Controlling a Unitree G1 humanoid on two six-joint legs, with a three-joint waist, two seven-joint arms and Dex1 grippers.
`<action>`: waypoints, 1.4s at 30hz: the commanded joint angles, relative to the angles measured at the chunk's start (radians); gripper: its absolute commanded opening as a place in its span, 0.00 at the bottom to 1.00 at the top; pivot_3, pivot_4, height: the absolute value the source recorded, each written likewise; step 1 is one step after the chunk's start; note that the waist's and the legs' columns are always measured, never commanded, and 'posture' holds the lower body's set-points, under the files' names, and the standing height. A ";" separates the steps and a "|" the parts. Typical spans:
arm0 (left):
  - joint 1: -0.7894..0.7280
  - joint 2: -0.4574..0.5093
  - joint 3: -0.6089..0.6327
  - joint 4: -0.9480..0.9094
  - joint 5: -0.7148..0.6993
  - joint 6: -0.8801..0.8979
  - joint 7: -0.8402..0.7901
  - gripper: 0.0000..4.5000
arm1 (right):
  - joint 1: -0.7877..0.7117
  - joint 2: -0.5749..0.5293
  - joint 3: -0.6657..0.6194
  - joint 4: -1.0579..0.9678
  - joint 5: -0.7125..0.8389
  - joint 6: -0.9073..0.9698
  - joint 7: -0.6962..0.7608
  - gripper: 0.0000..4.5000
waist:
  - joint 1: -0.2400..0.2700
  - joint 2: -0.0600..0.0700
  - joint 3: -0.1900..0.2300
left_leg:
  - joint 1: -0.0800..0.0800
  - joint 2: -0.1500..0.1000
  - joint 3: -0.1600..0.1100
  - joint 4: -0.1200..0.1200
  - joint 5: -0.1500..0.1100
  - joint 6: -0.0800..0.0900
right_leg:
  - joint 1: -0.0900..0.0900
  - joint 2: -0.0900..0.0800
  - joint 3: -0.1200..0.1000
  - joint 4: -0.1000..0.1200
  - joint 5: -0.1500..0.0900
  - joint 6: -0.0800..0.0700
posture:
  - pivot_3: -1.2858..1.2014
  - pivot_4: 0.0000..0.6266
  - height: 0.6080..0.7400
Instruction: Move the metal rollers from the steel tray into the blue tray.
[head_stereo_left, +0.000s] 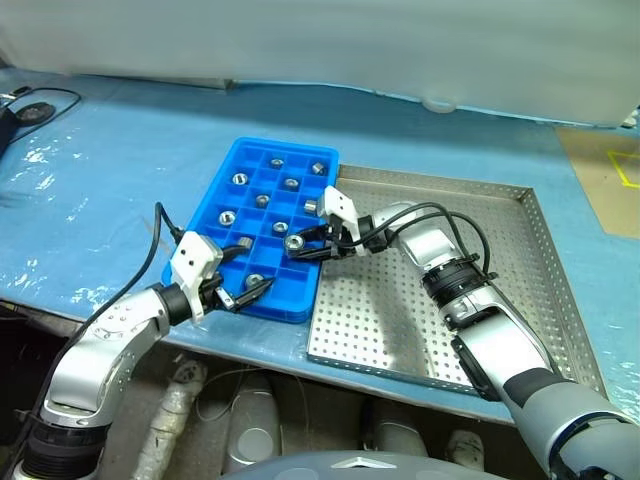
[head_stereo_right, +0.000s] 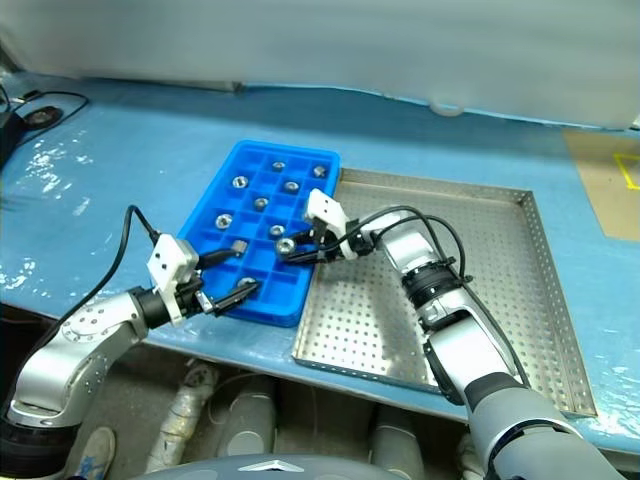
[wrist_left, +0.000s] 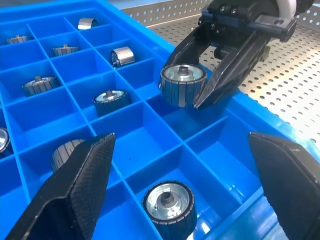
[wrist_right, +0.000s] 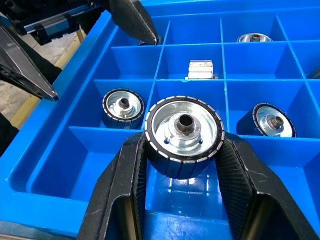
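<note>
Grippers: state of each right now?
Left gripper: open, empty, at the blue tray's near edge.
Right gripper: opening around a metal roller, above a tray compartment.

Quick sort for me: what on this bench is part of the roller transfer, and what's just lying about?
Part of the job:
- blue tray, rollers in several compartments
- roller in the right hand over the blue tray
- steel tray
- left hand, open at the blue tray's near edge

Just lying about:
- black cable at the bench's far left corner
- blue bench cover
</note>
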 joint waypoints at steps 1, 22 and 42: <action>-0.022 0.004 -0.002 -0.011 -0.005 -0.013 -0.003 1.00 | 0.002 0.003 -0.011 0.016 -0.017 -0.002 -0.009 0.59 | 0.000 0.000 0.000 | 0.000 0.000 0.000 0.000 0.000 0.000 | 0.000 0.000 0.000 0.000 0.000 0.000 | 0.66 0.24 1.00; -0.223 -0.130 0.000 0.191 -0.020 -0.103 0.016 1.00 | 0.149 -0.072 -0.343 -0.249 0.165 0.067 -0.196 0.95 | -0.025 0.000 0.000 | -0.001 0.000 0.000 0.001 0.001 -0.002 | 0.000 0.001 0.000 0.000 0.000 0.000 | 0.60 0.24 1.00; -0.418 -0.232 -0.104 0.497 0.101 -0.310 -0.053 1.00 | 0.408 -0.169 -0.467 -0.546 0.201 0.068 -0.421 0.95 | -0.109 0.000 0.000 | 0.001 -0.001 0.001 0.001 0.002 -0.002 | 0.000 0.001 0.003 0.000 0.000 0.000 | 0.52 0.24 1.00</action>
